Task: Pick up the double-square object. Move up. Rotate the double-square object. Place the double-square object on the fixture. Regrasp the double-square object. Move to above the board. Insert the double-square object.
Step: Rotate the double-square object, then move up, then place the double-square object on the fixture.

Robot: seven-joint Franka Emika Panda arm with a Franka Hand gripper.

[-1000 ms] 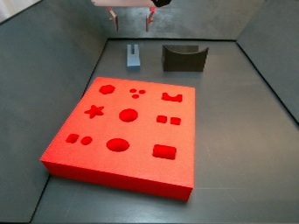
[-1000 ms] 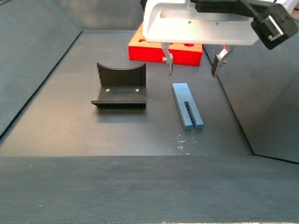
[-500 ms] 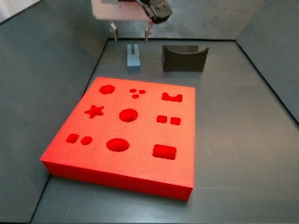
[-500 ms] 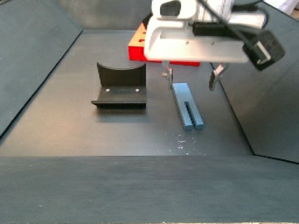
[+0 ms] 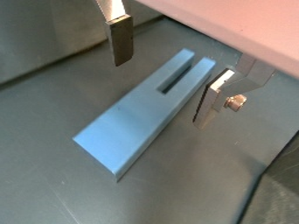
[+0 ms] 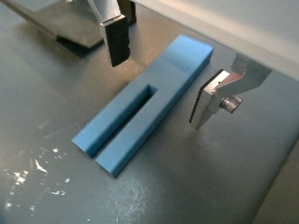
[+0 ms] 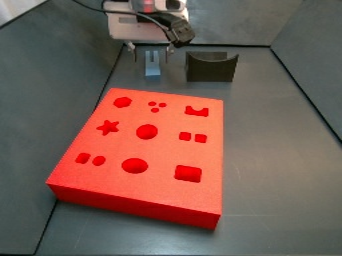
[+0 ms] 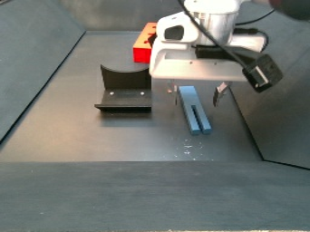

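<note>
Your tool (image 5: 163, 70) hangs low over the double-square object (image 5: 146, 111), jaws apart.

In both wrist views you see one finger (image 6: 115, 33) on each long side of that block, the other finger (image 6: 214, 98) clear of it, neither touching. In a side view the tool (image 8: 198, 89) points straight down.

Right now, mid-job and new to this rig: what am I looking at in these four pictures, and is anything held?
It is one robot arm with a two-finger gripper. Two pictures come from cameras beside the table, two from the wrist looking down past the fingers. On the floor lie the red board, the dark fixture and the slate-blue double-square object. The gripper is open, low over that object, one finger on each side, not touching. Nothing is held.
</note>
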